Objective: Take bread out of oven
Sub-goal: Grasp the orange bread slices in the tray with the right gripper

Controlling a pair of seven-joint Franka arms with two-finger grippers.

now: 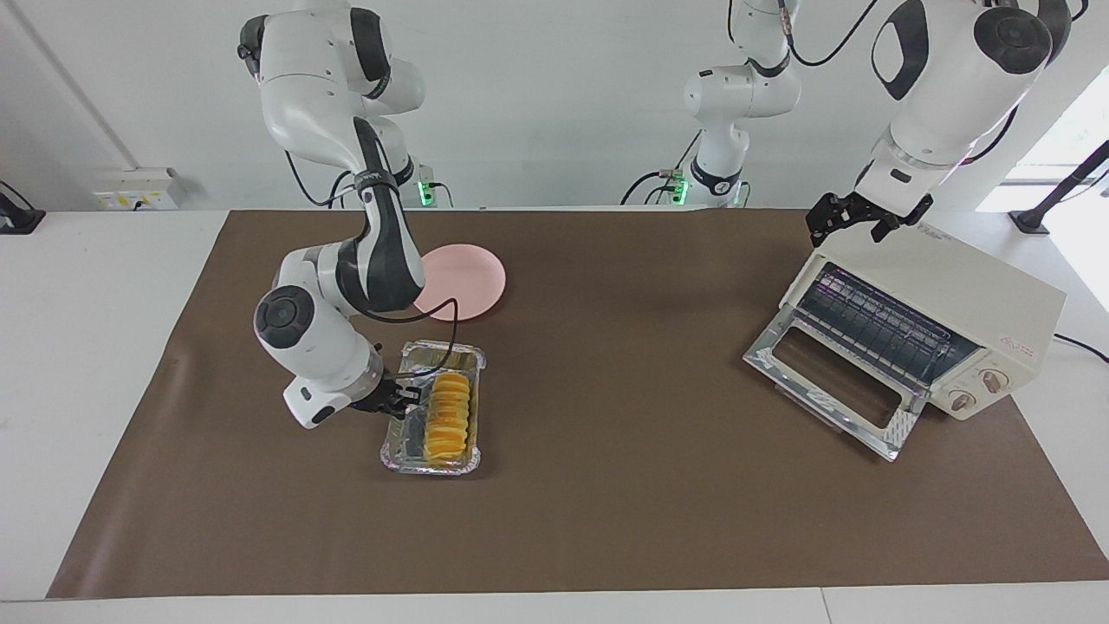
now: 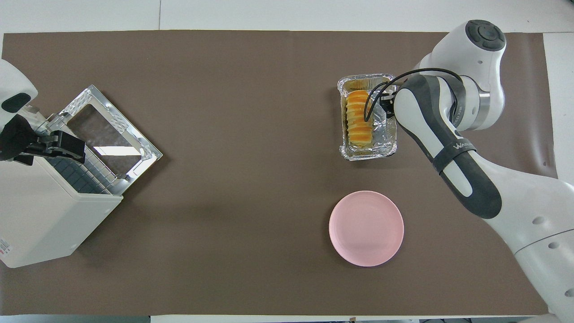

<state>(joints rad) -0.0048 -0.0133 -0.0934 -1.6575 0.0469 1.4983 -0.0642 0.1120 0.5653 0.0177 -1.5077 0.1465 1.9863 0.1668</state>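
The bread [image 1: 449,414] [image 2: 357,119], a ridged golden-yellow loaf, lies in a crinkled foil tray [image 1: 433,464] [image 2: 381,150] low at the brown mat, toward the right arm's end of the table. My right gripper [image 1: 407,397] [image 2: 385,105] is shut on the tray's long rim beside the loaf. The cream-white oven [image 1: 953,295] [image 2: 40,215] stands at the left arm's end with its glass door [image 1: 832,381] [image 2: 107,130] dropped open and its rack bare. My left gripper [image 1: 853,227] [image 2: 63,147] hangs open over the oven's top edge, holding nothing.
A round pink plate [image 1: 463,277] [image 2: 366,228] lies on the mat nearer to the robots than the foil tray. The left arm's lower part stands by the wall.
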